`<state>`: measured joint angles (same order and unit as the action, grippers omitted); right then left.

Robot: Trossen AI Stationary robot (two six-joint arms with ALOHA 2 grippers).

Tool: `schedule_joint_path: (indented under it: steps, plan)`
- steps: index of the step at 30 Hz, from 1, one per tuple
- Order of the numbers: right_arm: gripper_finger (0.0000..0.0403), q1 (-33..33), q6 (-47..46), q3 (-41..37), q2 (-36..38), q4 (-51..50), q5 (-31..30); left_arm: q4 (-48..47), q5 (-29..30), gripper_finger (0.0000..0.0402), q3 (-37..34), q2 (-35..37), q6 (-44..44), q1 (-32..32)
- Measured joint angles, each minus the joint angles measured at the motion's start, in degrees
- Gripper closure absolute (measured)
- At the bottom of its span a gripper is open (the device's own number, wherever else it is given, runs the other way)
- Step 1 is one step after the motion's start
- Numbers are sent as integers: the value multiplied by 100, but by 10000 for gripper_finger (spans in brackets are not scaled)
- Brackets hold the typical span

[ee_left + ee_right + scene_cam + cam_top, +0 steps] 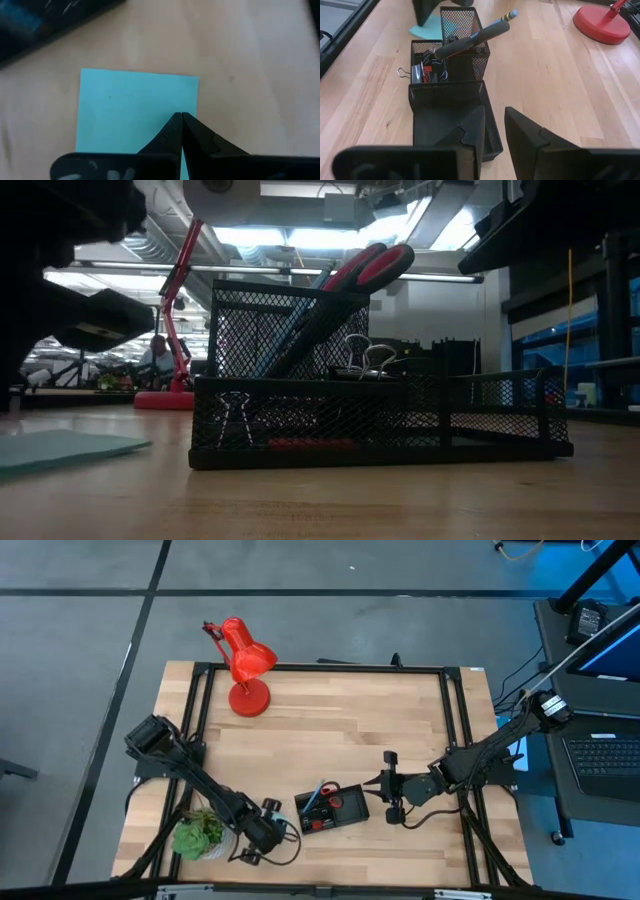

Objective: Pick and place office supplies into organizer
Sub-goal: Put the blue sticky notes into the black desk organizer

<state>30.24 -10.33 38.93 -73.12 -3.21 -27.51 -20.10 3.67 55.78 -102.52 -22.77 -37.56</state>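
The organizer is a black mesh tray near the table's near edge. Its tall cup holds red-handled scissors and a light blue pen, both leaning. Binder clips and a small red piece lie in a low compartment. The other low compartment holds nothing. The light blue notepad lies flat on the table left of the organizer. My left gripper is shut and stands over the notepad. My right gripper is open at the organizer's right end.
A red desk lamp stands at the far left of the table. A small green potted plant sits close beside my left arm, near the near left corner. Bare wood lies between the lamp and the organizer. A laptop sits off the table's right.
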Motion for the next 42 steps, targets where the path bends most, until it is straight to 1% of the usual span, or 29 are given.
schedule_joint_path:
  steps: [6, 9, 12, 17, 21, 24, 27, 29, 34, 39, 42]
  plan:
    - [324, 0, -386, 1, 0, -10, 13, 716, -270, 400, 1, -60, 636, -30]
    - [324, 0, -620, -1, 0, -37, 11, 963, -267, 399, 6, -255, 1073, -101]
    - [324, 2, -885, -1, 0, -128, 13, 1380, -404, 400, 42, -559, 1374, -147]
    - [324, 2, -1062, -1, 0, -170, 11, 2324, -736, 399, 66, -1023, 1418, -194]
    - [325, 2, -1062, -1, 0, -114, 10, 2776, -772, 400, 53, -1153, 1732, -300]
    - [325, 0, -1066, -1, 0, -81, 9, 2874, -757, 399, 38, -1165, 2010, -373]
    - [325, -2, -1111, -1, 0, -82, 7, 2876, -679, 400, 38, -1168, 2055, -404]
    - [325, -1, -1209, -1, 1, -81, 5, 2876, -580, 400, 38, -1168, 2070, -411]
    - [325, 15, -1635, -1, 0, 24, 42, 2879, -527, 400, 38, -1168, 2465, -413]
    - [325, 163, -1716, -1, 0, 619, 486, 2879, -514, 399, 38, -1168, 2609, -413]
    - [325, 346, -1220, -1, -96, 1274, 500, 2874, -510, 400, 38, -1168, 2613, -411]
